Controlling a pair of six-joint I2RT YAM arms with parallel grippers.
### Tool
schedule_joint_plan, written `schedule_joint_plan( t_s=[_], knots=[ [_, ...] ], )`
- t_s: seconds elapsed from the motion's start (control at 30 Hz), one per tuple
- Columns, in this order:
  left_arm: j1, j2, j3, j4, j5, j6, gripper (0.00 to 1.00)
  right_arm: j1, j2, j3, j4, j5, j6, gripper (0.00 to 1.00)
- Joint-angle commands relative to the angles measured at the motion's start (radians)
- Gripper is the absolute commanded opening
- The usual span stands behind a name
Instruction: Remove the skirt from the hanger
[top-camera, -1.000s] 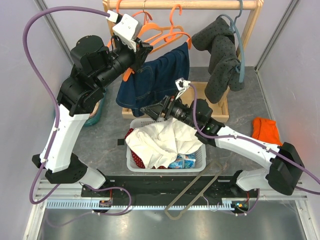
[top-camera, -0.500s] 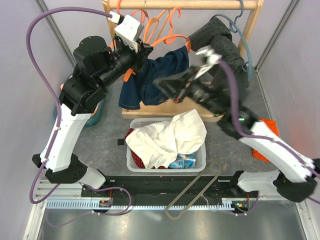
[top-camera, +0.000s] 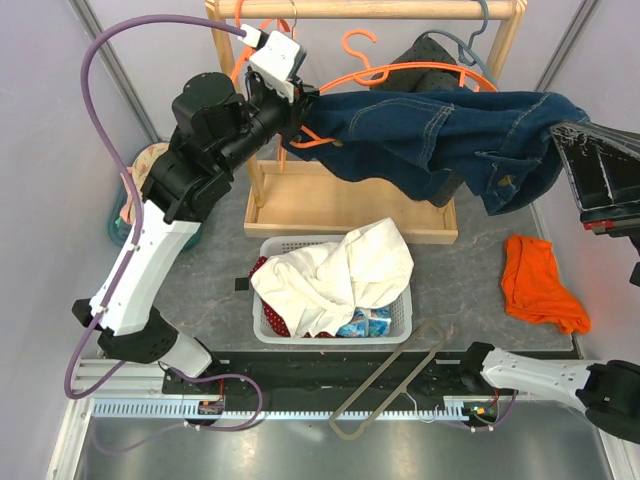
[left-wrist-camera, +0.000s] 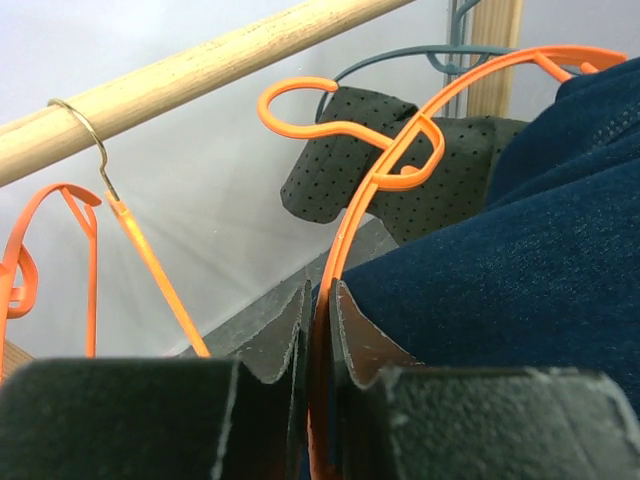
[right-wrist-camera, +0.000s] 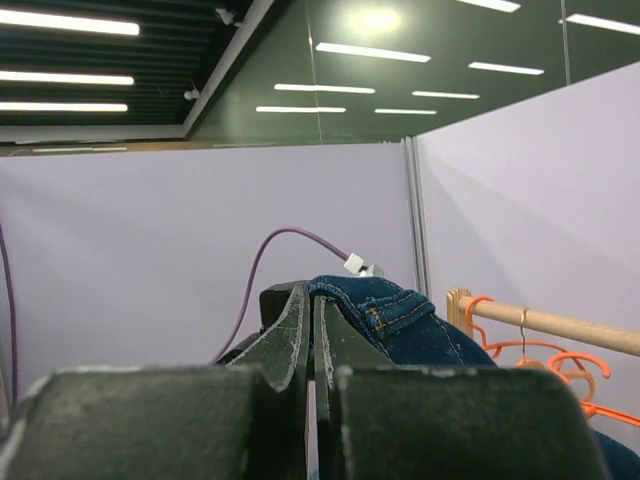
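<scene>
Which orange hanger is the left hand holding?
The hanger carrying the denim skirt, hook off the wooden rail; the left hand is shut on it. The other orange hangers hang bare on the rail.

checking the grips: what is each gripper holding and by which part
Left gripper clamps the thin orange plastic hanger on its arm; right gripper pinches the dark blue denim skirt by its edge.

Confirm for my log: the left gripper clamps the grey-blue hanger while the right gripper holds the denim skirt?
No: the left gripper clamps the orange hanger, as the left wrist view shows. The right gripper does hold the denim skirt.
</scene>
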Motion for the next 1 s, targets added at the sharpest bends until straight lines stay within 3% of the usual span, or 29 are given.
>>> schedule_joint_plan(
  t_s=[0.0, 0.4, 0.6, 0.97],
  knots=[
    [0.012, 0.022, 0.0, 0.084, -0.099, 0.057, 0.02, 0.006, 0.053, 0.047, -0.066, 0.011, -0.03, 0.0],
    [0.012, 0.042, -0.085, 0.109, -0.174, 0.118, 0.02, 0.006, -0.027, 0.203, -0.027, 0.024, -0.068, 0.0],
    [0.012, 0.047, -0.088, 0.11, -0.182, 0.132, 0.02, 0.009, -0.097, 0.197, 0.012, -0.005, -0.031, 0.0],
    [0.006, 0.027, -0.083, 0.113, -0.19, 0.152, 0.02, 0.01, 0.012, 0.2, -0.083, 0.014, -0.017, 0.0]
  ],
)
